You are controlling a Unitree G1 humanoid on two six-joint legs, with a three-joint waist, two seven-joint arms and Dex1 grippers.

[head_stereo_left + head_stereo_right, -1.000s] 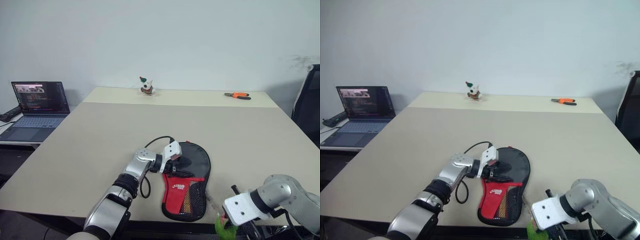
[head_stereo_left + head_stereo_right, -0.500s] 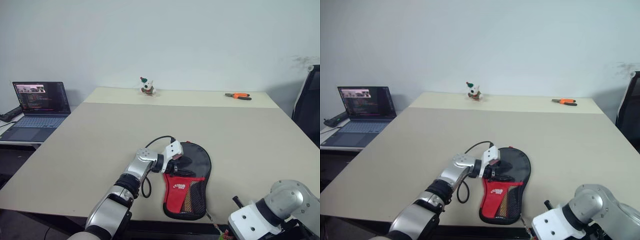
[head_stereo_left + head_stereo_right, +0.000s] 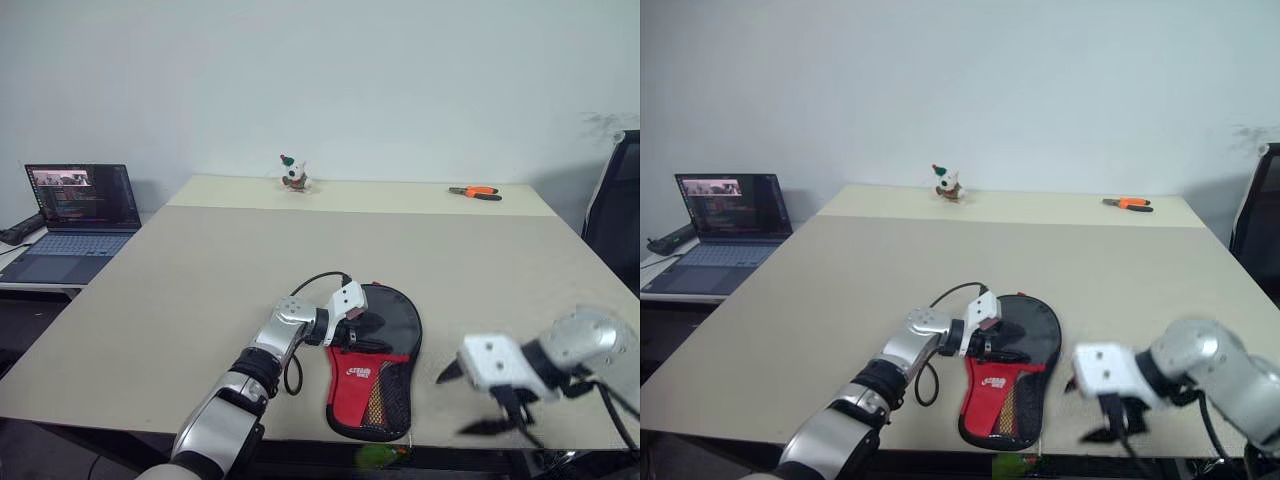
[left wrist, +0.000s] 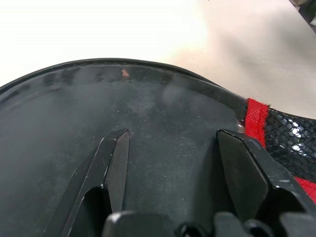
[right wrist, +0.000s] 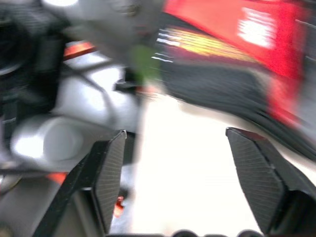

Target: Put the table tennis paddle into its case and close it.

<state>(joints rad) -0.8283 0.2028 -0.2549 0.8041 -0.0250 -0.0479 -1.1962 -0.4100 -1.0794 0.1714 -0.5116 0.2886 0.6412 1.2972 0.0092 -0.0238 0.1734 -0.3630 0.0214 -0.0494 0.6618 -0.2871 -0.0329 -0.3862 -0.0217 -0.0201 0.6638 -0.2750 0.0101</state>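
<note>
Black-and-red paddle-shaped fabric case point(image 3: 376, 365) lies at table's point(image 3: 200, 260) near edge. Left gripper point(image 3: 372, 334) rests on it, fingers spread. Right gripper point(image 3: 466, 398) hovers right, fingers wide, empty.

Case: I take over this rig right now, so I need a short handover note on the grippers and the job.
Left gripper: open, fingers spread flat on the round black end of the case.
Right gripper: open, empty, in the air to the right of the case.
Case: flat on the table, handle end at the near edge, with a green tag hanging just below it.
Done: the paddle is presumably inside.
Left: I cannot tell whether the zip is fully shut. Check it, finish closing if needed, then lift the left gripper off.
</note>
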